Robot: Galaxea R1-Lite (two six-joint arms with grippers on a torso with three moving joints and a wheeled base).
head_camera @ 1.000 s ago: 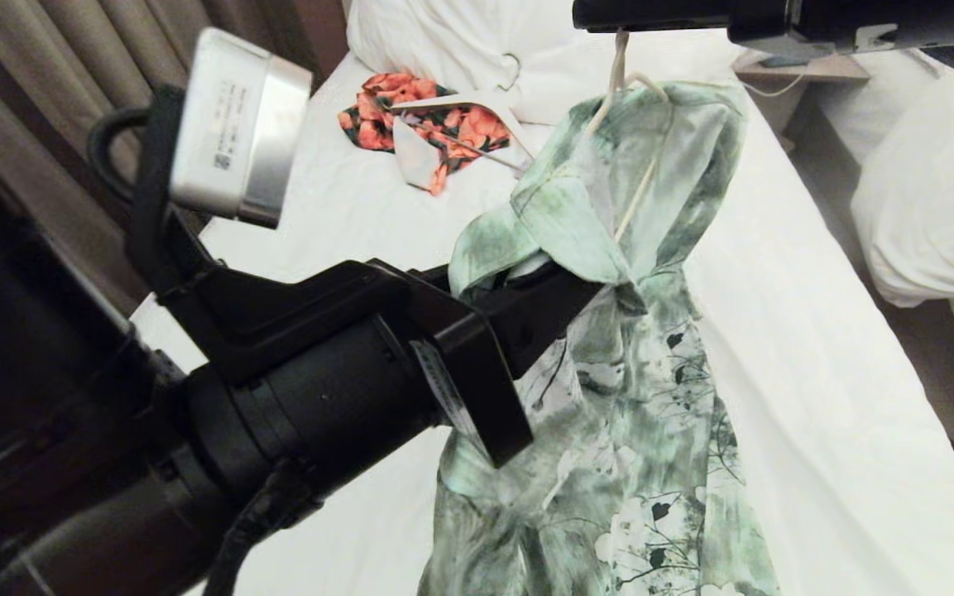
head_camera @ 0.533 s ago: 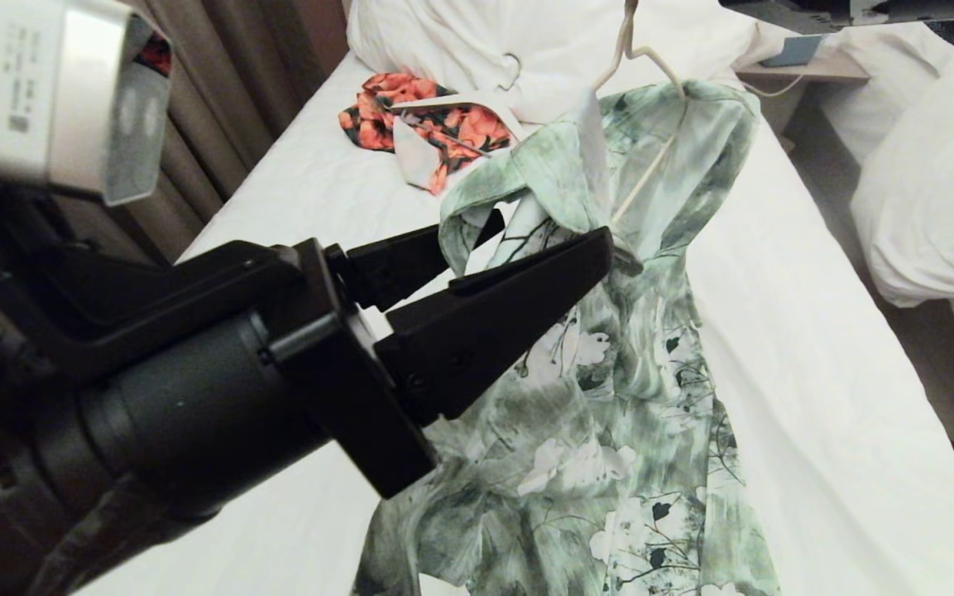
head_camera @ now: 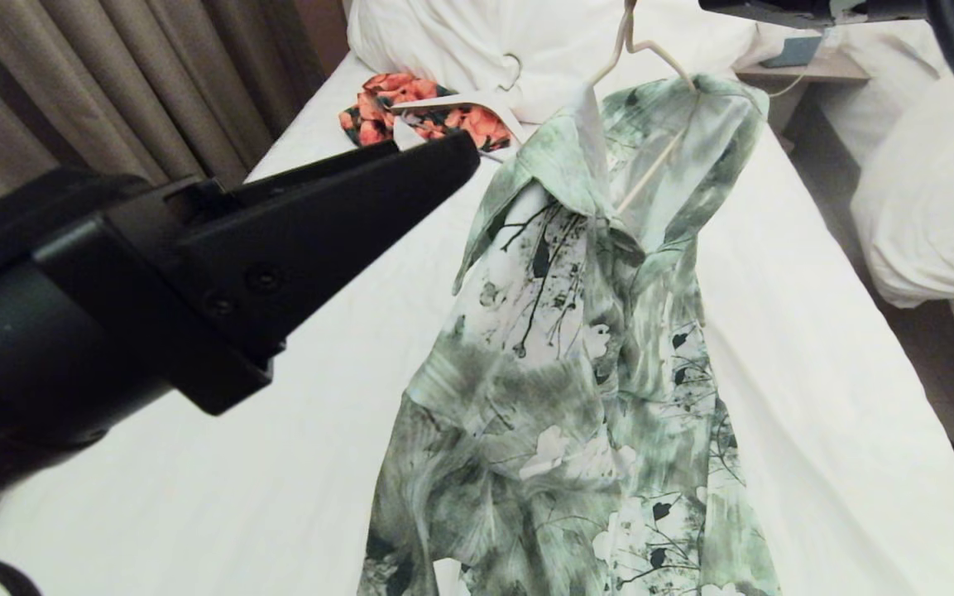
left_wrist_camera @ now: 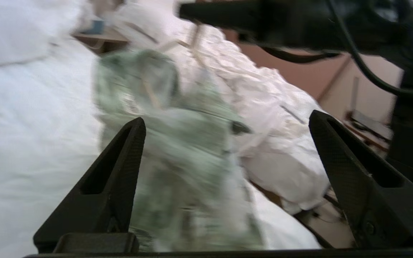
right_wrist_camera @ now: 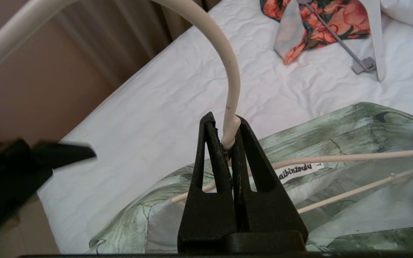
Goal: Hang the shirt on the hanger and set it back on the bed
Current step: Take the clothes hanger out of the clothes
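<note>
The green and white flowered shirt (head_camera: 576,372) hangs on the cream wire hanger (head_camera: 650,51), its lower part trailing onto the bed (head_camera: 344,248). My right gripper (right_wrist_camera: 224,123) is shut on the hanger (right_wrist_camera: 233,79) at its neck, just below the hook, holding it above the mattress. The hanger's arms run inside the shirt (right_wrist_camera: 335,125) near the neck label. My left gripper (left_wrist_camera: 227,120) is open and holds nothing, standing a short way to the left of the shirt (left_wrist_camera: 177,150). In the head view one of its fingers (head_camera: 377,190) partly hides the other.
An orange-red floral garment (head_camera: 435,116) with a thick white hanger (head_camera: 460,103) lies near the pillow (head_camera: 460,33) at the bed's far end. Curtains (head_camera: 154,83) hang along the left. A nightstand (head_camera: 799,66) and a second bed (head_camera: 932,190) stand on the right.
My left gripper has opened, let go of the shirt's front by the collar and drawn back to the left. The shirt has dropped and hangs straighter. The hanger has risen slightly.
</note>
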